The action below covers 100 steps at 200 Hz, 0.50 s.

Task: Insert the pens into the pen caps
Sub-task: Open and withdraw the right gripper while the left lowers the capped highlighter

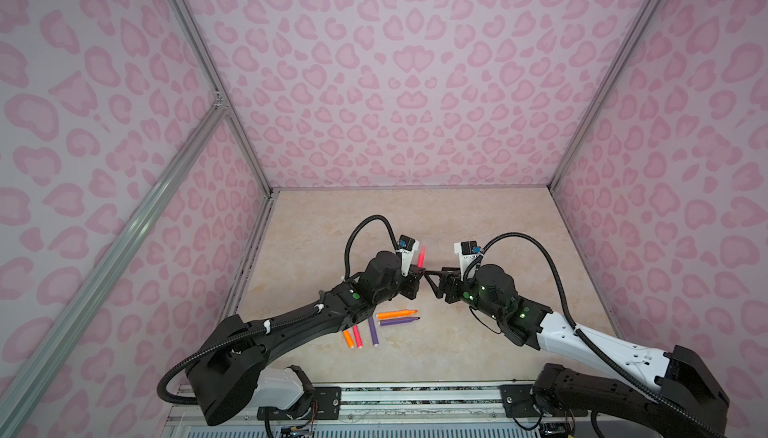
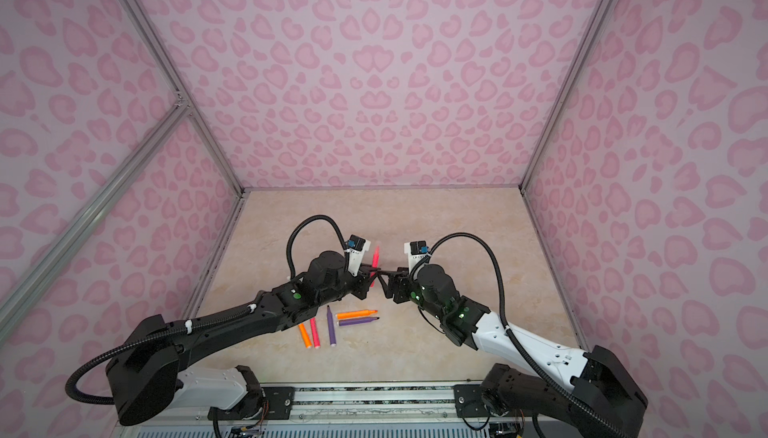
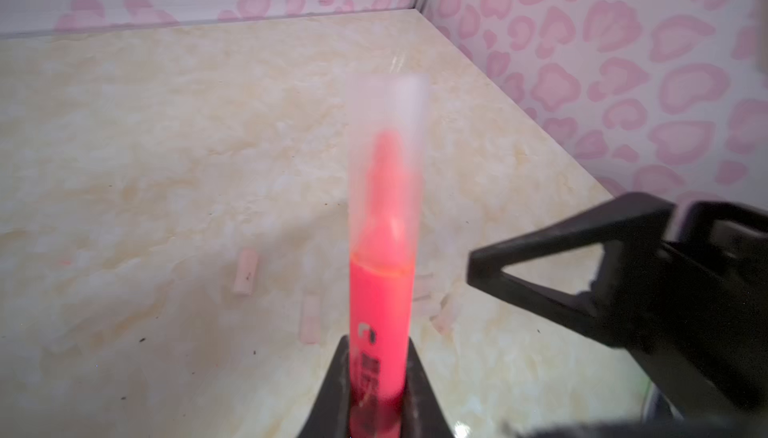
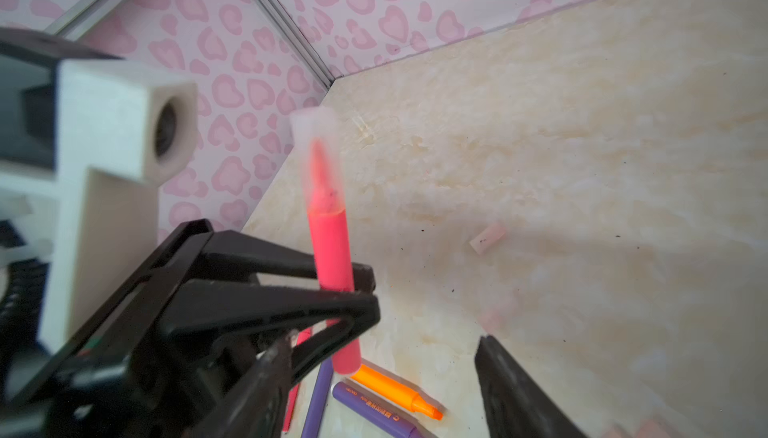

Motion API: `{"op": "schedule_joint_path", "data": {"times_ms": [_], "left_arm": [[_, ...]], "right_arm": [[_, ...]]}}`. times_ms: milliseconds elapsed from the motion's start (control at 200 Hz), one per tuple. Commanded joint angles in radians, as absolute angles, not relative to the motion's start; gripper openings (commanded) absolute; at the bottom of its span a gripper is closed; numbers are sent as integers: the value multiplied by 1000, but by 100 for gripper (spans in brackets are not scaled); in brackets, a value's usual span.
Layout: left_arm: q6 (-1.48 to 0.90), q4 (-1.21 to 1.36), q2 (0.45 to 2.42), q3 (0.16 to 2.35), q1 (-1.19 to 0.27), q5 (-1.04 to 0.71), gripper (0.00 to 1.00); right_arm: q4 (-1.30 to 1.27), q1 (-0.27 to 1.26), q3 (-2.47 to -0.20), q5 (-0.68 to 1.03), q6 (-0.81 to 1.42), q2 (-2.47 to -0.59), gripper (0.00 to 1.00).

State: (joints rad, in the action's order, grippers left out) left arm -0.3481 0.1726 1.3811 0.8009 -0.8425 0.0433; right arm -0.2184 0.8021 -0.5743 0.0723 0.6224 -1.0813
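Observation:
A pink pen [image 1: 421, 257] [image 2: 375, 257] stands upright above the table's middle, and my left gripper [image 1: 419, 269] [image 3: 376, 344] is shut on its lower barrel. A clear pen cap [image 3: 388, 145] [image 4: 318, 153] sits over its tip. My right gripper [image 1: 428, 279] [image 4: 384, 342] is open just to the right of the pen, touching nothing. Several more pens lie near the front: orange [image 1: 397, 314], purple [image 1: 399, 322], purple [image 1: 373, 332], pink [image 1: 356, 336], orange [image 1: 348, 339]. Loose caps [image 3: 245, 271] [image 3: 309, 319] [image 4: 487, 238] lie on the table beneath.
The beige marble table [image 1: 478, 228] is walled by pink-patterned panels [image 1: 395, 82] on three sides. The left arm's white camera mount [image 4: 124, 124] is close to my right gripper. A metal rail [image 1: 415, 394] runs along the front edge.

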Motion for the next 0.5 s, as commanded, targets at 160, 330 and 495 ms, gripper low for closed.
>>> {"op": "schedule_joint_path", "data": {"times_ms": [160,330,495], "left_arm": [[-569,-197,1545,969,-723,419,4],[-724,-358,1658,1013,-523,341,4],[-762,-455,1750,1058,-393,305,4]], "right_arm": [[-173,770,-579,56,602,-1103,83],[-85,736,-654,75,612,-1212,84],[-53,722,-712,178,613,-1321,84]]}}
